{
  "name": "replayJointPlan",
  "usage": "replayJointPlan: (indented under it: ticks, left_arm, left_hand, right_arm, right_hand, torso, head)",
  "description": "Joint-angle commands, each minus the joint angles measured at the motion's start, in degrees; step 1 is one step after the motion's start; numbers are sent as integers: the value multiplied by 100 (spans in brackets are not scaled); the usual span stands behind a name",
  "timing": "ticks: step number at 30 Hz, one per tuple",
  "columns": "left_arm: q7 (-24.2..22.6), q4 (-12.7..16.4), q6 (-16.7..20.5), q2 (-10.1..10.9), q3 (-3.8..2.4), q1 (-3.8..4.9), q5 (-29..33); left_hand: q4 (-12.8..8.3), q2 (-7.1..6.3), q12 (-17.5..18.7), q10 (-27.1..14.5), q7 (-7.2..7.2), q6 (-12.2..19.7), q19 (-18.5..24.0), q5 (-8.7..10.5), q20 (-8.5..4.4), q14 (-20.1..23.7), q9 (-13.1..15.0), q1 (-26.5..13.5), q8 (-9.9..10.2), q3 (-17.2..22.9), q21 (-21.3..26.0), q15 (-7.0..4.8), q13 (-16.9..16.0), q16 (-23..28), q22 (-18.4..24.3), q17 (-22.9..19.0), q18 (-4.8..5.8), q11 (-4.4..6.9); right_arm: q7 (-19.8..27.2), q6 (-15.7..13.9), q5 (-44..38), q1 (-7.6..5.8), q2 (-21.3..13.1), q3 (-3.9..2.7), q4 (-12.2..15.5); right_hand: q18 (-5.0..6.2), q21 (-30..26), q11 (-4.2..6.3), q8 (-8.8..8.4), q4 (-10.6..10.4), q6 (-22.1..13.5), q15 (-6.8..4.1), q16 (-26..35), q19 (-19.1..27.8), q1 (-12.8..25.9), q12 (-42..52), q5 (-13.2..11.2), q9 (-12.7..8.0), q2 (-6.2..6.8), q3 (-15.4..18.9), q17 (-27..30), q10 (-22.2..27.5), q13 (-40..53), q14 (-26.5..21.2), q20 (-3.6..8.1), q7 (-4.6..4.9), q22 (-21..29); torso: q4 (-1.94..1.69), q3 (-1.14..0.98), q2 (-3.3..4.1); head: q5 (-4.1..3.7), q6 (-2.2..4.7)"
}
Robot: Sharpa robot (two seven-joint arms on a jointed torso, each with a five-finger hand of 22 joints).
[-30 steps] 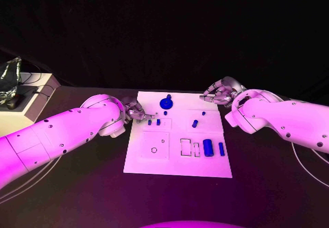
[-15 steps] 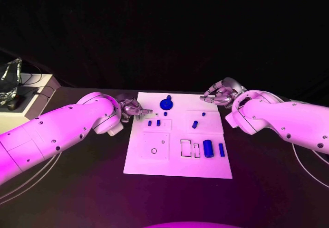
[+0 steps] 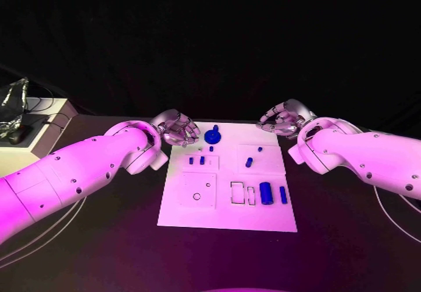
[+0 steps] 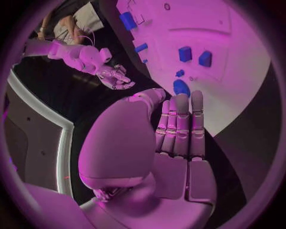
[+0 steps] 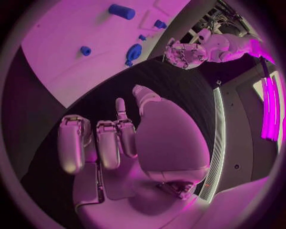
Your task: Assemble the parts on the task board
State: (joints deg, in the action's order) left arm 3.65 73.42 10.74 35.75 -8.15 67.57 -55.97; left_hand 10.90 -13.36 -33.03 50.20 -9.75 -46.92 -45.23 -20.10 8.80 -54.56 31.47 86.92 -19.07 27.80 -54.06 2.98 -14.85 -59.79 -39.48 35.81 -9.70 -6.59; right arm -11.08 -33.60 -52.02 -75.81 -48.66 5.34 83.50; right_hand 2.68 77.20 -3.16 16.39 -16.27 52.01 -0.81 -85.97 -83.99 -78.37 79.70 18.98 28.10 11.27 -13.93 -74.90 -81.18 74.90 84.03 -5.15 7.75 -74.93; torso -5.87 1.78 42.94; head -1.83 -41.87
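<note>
Open board centre (image 3: 215, 210) (hands flanking)

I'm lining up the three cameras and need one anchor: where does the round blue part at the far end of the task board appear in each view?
Head view: the round blue part sits at the task board's far edge, between the two hands.
Left wrist view: the same part lies just beyond the left hand's fingertips.
Right wrist view: it sits near the board's edge.
Shared landmark: the round blue part.
</note>
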Motion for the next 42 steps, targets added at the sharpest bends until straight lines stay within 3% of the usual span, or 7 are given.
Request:
replayJointPlan:
  ticks: [1, 4, 8, 13, 17, 25, 42]
  left_arm:
    - [-940, -100, 407, -115, 19, 0, -782]
    - [-1013, -205, 421, -234, 54, 0, -1259]
    - [-958, -345, 333, -410, 114, 1, -1931]
    - [-788, -537, 133, -634, 211, 1, -2595]
    - [-627, -677, -62, -777, 249, -1, -2967]
    - [-464, -907, -46, -962, 269, -2, -3301]
    - [-222, -997, -286, -1048, 273, 0, -3466]
  left_hand:
    - [-128, 18, 125, 30, 9, -90, 60, 41, -2, 14, -145, 28, 51, 51, -100, 7, 146, 6, -93, -86, -64, -23]
    - [-173, -34, 256, -41, 41, -88, 70, 89, 18, -38, -267, -60, 130, 41, -154, 43, 266, -83, -143, -109, -63, -65]
    - [-185, -141, 355, -66, 72, -126, 12, 168, 55, -146, -405, -216, 213, -39, -182, 64, 384, -322, -161, -80, -69, -91]
    - [-201, -201, 399, -55, 93, -182, -103, 174, 74, -234, -529, -298, 273, -105, -205, 74, 477, -613, -164, -49, -79, -96]
    - [-307, -226, 459, -98, 100, -223, -199, 106, 67, -276, -640, -225, 332, -33, -316, 77, 569, -870, -231, -42, -79, -111]
    - [-283, -301, 499, -135, 88, -246, -231, 183, 92, -308, -748, -395, 402, -157, -368, 101, 649, -1119, -272, -69, -78, -125]
    - [-327, -195, 515, -5, 105, -518, -334, 169, 83, -626, -870, -322, 428, -56, -554, 86, 750, -1628, -394, 232, -84, -103]
  right_arm:
    - [845, -87, 143, 2, 23, 2, -68]
    - [1076, -120, 52, 3, 40, 5, -118]
    - [1276, -140, -251, 3, 55, 8, -139]
    - [1387, -146, -702, 4, 65, 8, -132]
    - [1424, -162, -1003, 4, 71, 9, -115]
    - [1421, -238, -1372, 4, 69, 8, -84]
    - [1370, -305, -1519, 3, 65, 7, -66]
  right_hand:
    - [112, -366, 19, -17, 16, -52, -45, 118, 107, -134, -704, 43, 46, 18, -150, -218, 537, 41, 271, 41, 11, -387]
    - [155, -622, 29, -30, 25, -55, -60, 202, 177, -230, -1428, 60, 103, 81, -337, -99, 940, -615, 250, 57, -5, -223]
    - [150, -657, 64, -84, 58, 13, -92, 254, 133, -394, -3457, 70, 161, 216, -721, -56, 1903, -2388, 257, 92, -22, -215]
    - [135, -621, 65, -179, 66, 80, -96, 253, 84, -384, -4264, 40, 211, 355, -1010, -88, 1843, -3147, 274, 104, -24, -263]
    - [123, -587, 47, -275, 109, 147, -81, 261, 51, -338, -4991, 31, 270, 437, -1201, -97, 1736, -3822, 278, 93, -9, -312]
    - [124, -619, -103, -443, 215, 213, 40, 263, 45, -211, -6260, 18, 356, 505, -1324, -117, 1751, -4967, 279, -7, 87, -336]
    - [122, -607, -123, -516, 262, 246, 59, 257, 35, -149, -6545, 18, 382, 497, -1328, -131, 1633, -5277, 282, -26, 102, -359]
  torso:
    - [15, -5, 10]
    - [18, -7, 18]
    - [18, -9, 24]
    - [39, -15, 52]
    - [57, -15, 72]
    - [75, -13, 108]
    - [69, -18, 98]
  head:
    - [-19, 39]
    - [-54, 68]
    - [-79, 99]
    - [-92, 150]
    - [-94, 172]
    - [-96, 222]
    - [-102, 173]
